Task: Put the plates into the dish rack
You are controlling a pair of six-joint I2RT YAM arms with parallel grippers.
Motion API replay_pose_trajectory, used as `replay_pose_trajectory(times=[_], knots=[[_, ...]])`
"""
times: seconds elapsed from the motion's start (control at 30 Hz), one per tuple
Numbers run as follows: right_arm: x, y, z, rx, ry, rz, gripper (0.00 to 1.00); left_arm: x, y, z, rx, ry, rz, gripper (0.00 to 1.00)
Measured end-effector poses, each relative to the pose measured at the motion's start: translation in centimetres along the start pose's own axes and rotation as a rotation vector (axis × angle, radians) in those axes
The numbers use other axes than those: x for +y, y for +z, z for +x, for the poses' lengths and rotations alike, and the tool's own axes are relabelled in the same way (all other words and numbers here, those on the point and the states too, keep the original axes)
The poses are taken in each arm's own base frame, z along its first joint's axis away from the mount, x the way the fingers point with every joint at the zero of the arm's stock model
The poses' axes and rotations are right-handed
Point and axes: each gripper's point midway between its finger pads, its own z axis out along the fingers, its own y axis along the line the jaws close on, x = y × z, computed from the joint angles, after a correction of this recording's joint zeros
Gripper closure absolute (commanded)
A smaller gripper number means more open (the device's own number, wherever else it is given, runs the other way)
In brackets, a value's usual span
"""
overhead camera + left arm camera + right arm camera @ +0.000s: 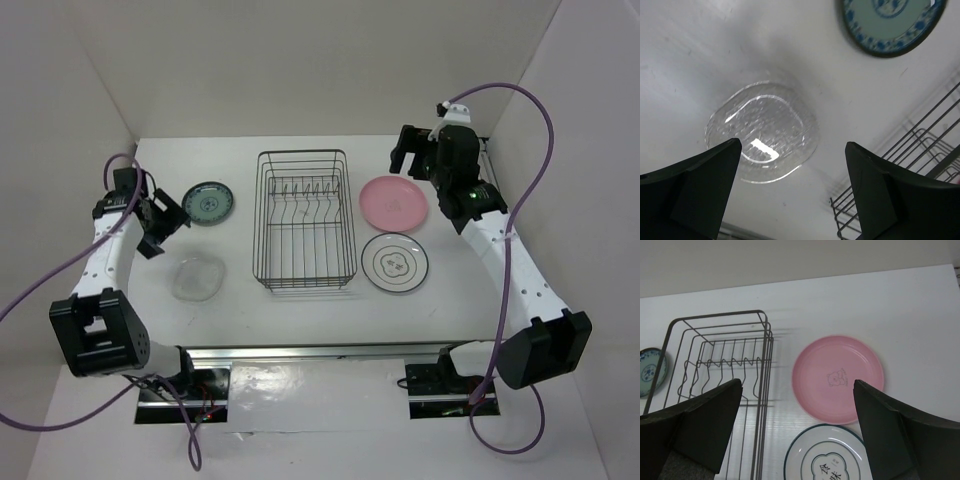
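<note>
The black wire dish rack [304, 218] stands mid-table with nothing in it; it also shows in the right wrist view [715, 370] and the left wrist view [920, 150]. The teal patterned plate [208, 203] [890, 25] and the clear glass plate [198, 277] [762, 131] lie left of it. The pink plate [394, 200] [838, 378] and the white ringed plate [396, 262] [827, 455] lie right of it. My left gripper [163, 227] [792, 190] is open, above the table near the glass plate. My right gripper [408, 155] [797, 430] is open, high above the pink plate.
White walls enclose the table at the back and both sides. A metal rail [320, 352] runs along the near edge. Purple cables [530, 110] loop off both arms.
</note>
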Motion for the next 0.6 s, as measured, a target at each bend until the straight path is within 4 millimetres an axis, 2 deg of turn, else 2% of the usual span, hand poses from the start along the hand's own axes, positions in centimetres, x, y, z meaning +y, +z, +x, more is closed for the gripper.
replay_pose_trajectory(times=[0.07, 0.17, 0.3, 0.4, 0.6], knots=[[0.5, 0.0, 0.0, 0.003, 0.0, -0.026, 0.01, 1.3, 0.1, 2.0, 0.039, -0.031, 0.0, 0.01], [1.1, 0.0, 0.1, 0.008, 0.0, -0.06, 0.01, 2.8, -0.9, 4.7, 0.07, -0.069, 0.005, 0.01], [1.7, 0.3, 0.4, 0.018, 0.0, -0.092, 0.01, 2.9, -2.9, 4.2, 0.014, -0.079, 0.027, 0.01], [2.0, 0.3, 0.7, 0.026, 0.0, -0.112, 0.01, 3.4, -3.2, 3.9, 0.009, -0.098, 0.0, 0.05], [2.6, 0.2, 0.7, 0.031, 0.007, -0.141, 0.01, 5.4, -2.5, 6.5, 0.107, -0.174, -0.107, 0.05]])
